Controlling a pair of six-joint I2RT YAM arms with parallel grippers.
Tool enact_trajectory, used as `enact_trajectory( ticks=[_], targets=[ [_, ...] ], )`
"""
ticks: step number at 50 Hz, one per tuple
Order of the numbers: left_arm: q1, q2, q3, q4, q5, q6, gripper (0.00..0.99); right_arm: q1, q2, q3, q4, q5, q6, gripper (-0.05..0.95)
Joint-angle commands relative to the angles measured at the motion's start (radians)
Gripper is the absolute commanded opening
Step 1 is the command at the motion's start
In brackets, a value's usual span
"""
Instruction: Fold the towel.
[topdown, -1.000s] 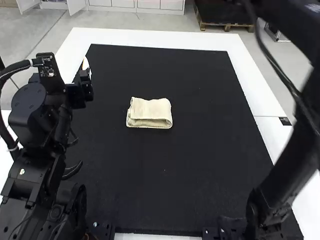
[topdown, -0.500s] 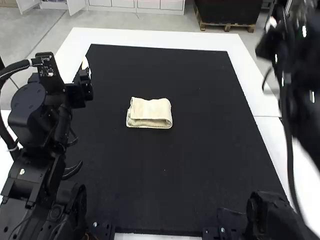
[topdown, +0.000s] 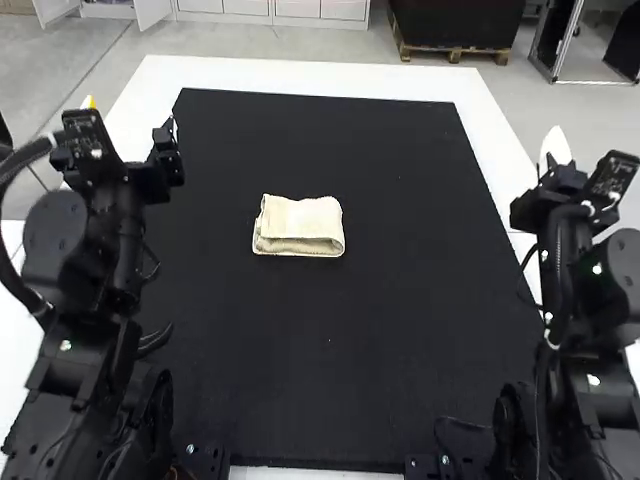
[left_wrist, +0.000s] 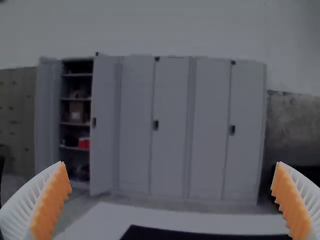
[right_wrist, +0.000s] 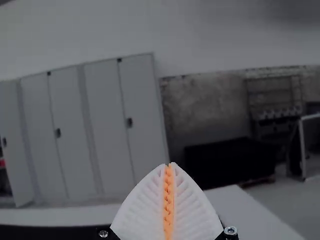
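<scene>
Your towel (topdown: 299, 222) lies folded, mat's (topdown: 400, 330) eleven o'clock; left gripper (left_wrist: 171, 162) open, right gripper (right_wrist: 169, 164) closed, both still moving, folding complete.

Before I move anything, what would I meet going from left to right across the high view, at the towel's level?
Left arm → folded towel → right arm.
</scene>
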Motion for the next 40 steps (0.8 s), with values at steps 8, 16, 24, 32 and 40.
enact_trajectory(
  ticks=[8, 16, 24, 32, 40],
  targets=[
    [0.002, -0.021, -0.192, 0.148, 0.036, 0.101, 0.941, -0.017, -0.005, -0.078, 0.058, -0.025, -0.007, 0.0],
    [0.007, -0.021, -0.189, 0.036, 0.14, 0.016, 0.943, -0.017, -0.005, -0.156, 0.11, -0.025, -0.021, 0.0],
    [0.005, -0.021, -0.189, -0.115, 0.208, 0.005, 0.944, -0.02, -0.005, -0.167, 0.006, -0.031, 0.002, 0.0],
    [0.002, -0.021, -0.19, -0.21, 0.208, 0.005, 0.956, -0.02, -0.005, -0.167, -0.038, -0.077, -0.004, 0.0],
    [0.007, -0.021, -0.189, -0.267, 0.206, 0.007, 0.959, -0.02, -0.005, -0.167, -0.186, -0.151, -0.065, 0.01]
  ],
)
